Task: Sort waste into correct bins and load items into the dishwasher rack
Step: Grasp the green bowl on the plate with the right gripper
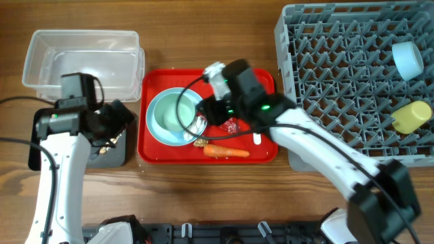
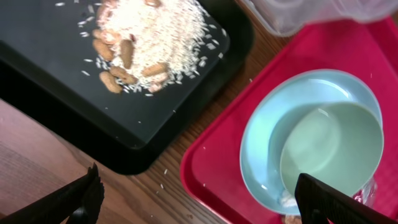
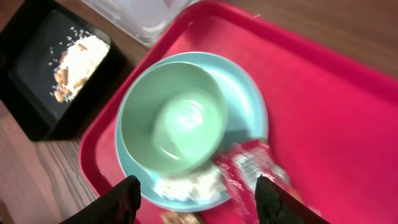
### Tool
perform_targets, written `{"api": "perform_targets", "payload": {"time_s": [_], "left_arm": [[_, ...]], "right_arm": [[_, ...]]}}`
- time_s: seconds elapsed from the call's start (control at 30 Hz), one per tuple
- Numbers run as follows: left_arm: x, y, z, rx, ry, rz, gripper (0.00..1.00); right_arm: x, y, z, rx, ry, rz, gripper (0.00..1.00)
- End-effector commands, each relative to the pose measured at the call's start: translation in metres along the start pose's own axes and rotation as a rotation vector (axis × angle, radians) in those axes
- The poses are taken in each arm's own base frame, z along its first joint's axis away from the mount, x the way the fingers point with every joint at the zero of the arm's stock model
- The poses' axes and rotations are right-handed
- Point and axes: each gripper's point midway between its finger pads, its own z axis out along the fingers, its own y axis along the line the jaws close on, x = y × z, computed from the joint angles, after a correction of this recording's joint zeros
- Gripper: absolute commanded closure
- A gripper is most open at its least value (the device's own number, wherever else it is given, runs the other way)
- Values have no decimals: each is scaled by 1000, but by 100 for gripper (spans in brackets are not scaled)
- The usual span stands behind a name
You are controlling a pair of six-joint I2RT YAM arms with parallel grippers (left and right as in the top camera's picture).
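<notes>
A pale green bowl (image 1: 171,115) sits on a light blue plate (image 1: 154,125) on the red tray (image 1: 264,154). Crumpled white tissue (image 3: 186,183) lies on the plate's rim, beside a red wrapper (image 3: 249,163). An orange carrot (image 1: 227,151) lies at the tray's front. My right gripper (image 3: 196,202) is open just above the tissue and wrapper. My left gripper (image 2: 205,205) is open and empty over the table between the black tray (image 2: 56,93) and the red tray. Rice and brown scraps (image 2: 146,37) lie in the black tray. The clear tub (image 1: 81,59) looks empty.
The grey rack (image 1: 339,81) stands at the right and holds a light blue bowl (image 1: 408,59) and a yellow cup (image 1: 411,116). A white spoon (image 1: 258,139) lies on the red tray near the wrapper. A few rice grains lie on the wood.
</notes>
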Motion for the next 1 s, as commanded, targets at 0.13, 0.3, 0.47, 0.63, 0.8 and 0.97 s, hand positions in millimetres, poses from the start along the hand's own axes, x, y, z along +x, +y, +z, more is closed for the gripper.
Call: {"api": "perform_targets", "payload": {"time_s": [0.13,0.3,0.47,0.63,0.8,0.97], "left_arm": [[-1,0,-3,31,7,-49,0],[-1,0,-3,30,8,-49,0],[-1,0,-3,31,8,-49,0],[-1,0,-3,31,8,-49,0],[-1,0,-3,31,7,-49,0],[-1,0,-3,31,7,-49,0]], "right_arm": [[26,0,74,51,29,145,43],[32,-13,96,96,14,167,59],[35,-15,97,103,23,169,86],[43,-27,95,172,46,217,96],[30,-23,94,153,-2,211,96],[-39,-13,42,134,-224,159,96]]}}
